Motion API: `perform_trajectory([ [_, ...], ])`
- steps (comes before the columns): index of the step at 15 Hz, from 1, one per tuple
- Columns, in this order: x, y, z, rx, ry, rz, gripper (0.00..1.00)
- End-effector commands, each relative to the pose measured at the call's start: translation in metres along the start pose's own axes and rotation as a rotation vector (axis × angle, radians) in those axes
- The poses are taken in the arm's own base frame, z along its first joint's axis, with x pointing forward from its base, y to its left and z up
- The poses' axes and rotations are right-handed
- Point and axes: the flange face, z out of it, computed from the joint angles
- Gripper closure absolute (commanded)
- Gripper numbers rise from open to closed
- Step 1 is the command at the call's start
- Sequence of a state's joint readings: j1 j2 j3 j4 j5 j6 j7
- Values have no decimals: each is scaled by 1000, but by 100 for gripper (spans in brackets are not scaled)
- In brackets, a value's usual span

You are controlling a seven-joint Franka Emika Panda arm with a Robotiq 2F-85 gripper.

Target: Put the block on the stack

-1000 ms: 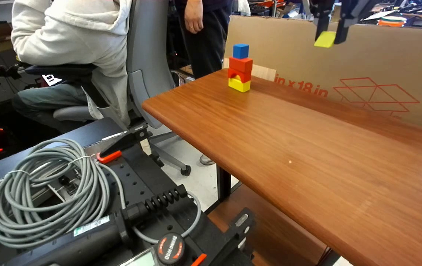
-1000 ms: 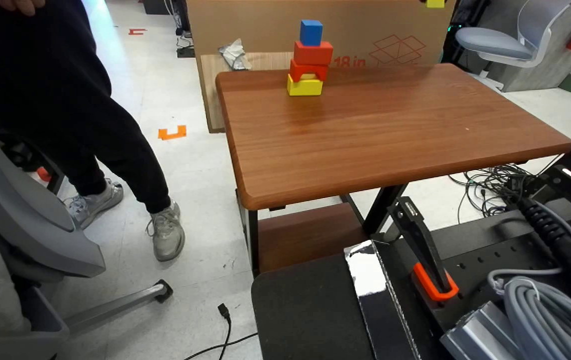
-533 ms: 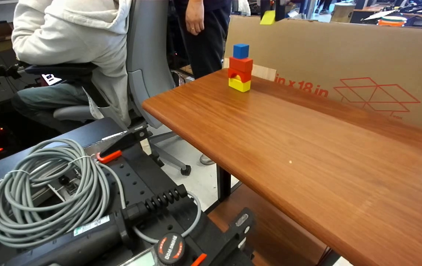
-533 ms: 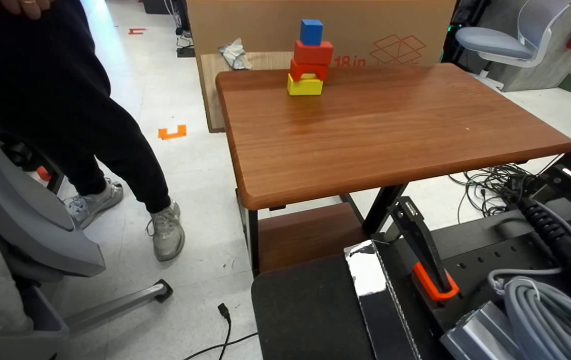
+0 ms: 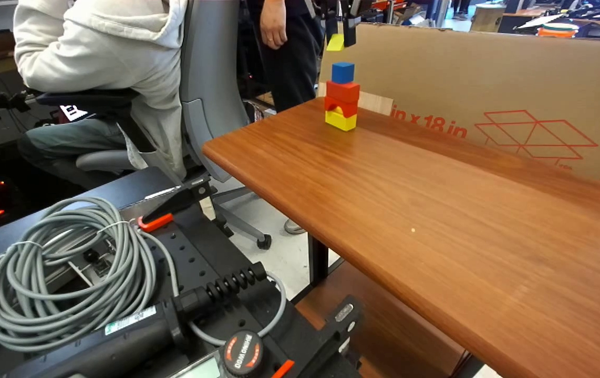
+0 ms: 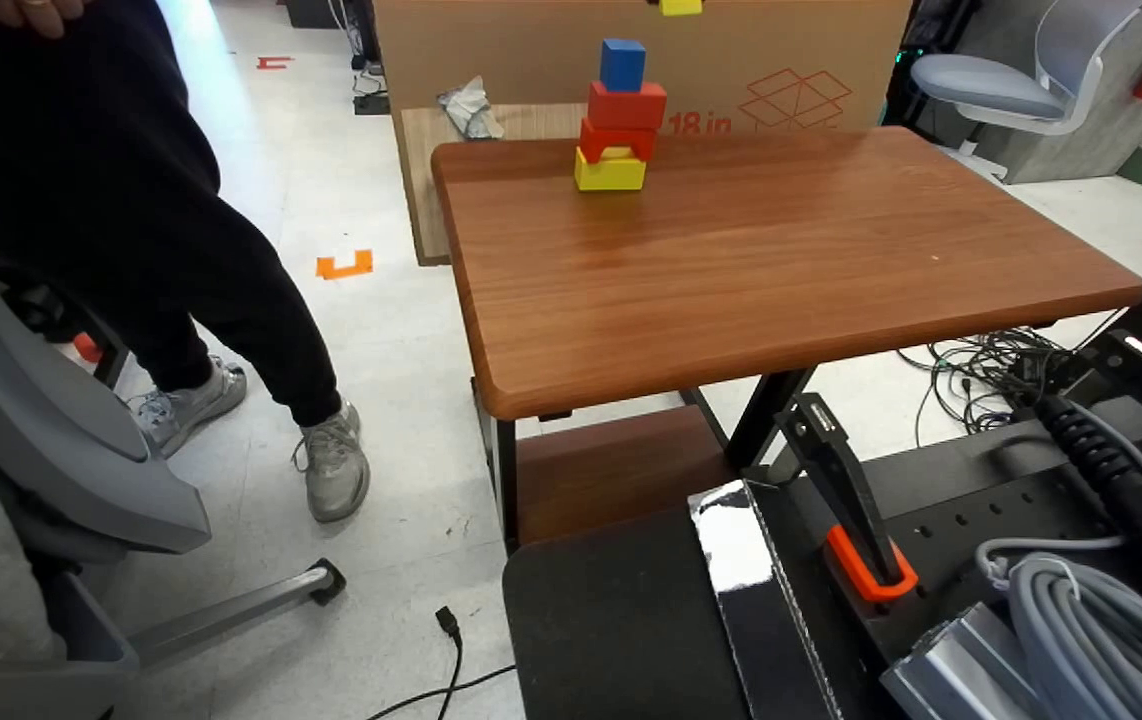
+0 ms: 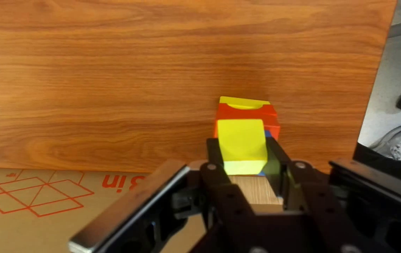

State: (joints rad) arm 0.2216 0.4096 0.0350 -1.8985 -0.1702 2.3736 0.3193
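A wooden desk (image 5: pixel 436 189) is showing fine grain under a soft sheen as a cardboard sheet (image 5: pixel 489 79) is presenting a matt face. The yellow block (image 7: pixel 242 140) and stack (image 5: pixel 341 93) are looking smooth; the hand (image 7: pixel 244 146) is pairing matt fingers (image 7: pixel 214 150) with glossy, metal-looking side bars (image 7: pixel 128 207). A cloth hoodie (image 5: pixel 116 44) is looking soft.

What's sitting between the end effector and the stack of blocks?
The yellow block, held by the end effector; then an open gap down to the stack, with cardboard showing behind it in both exterior views.
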Motion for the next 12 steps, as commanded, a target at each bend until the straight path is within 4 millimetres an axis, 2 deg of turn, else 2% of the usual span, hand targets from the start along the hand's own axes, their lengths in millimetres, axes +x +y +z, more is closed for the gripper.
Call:
perform_trajectory([
  [1,12,-13,9,10,-34,-25,92],
  [12,34,-15,22,10,-65,-33,92],
])
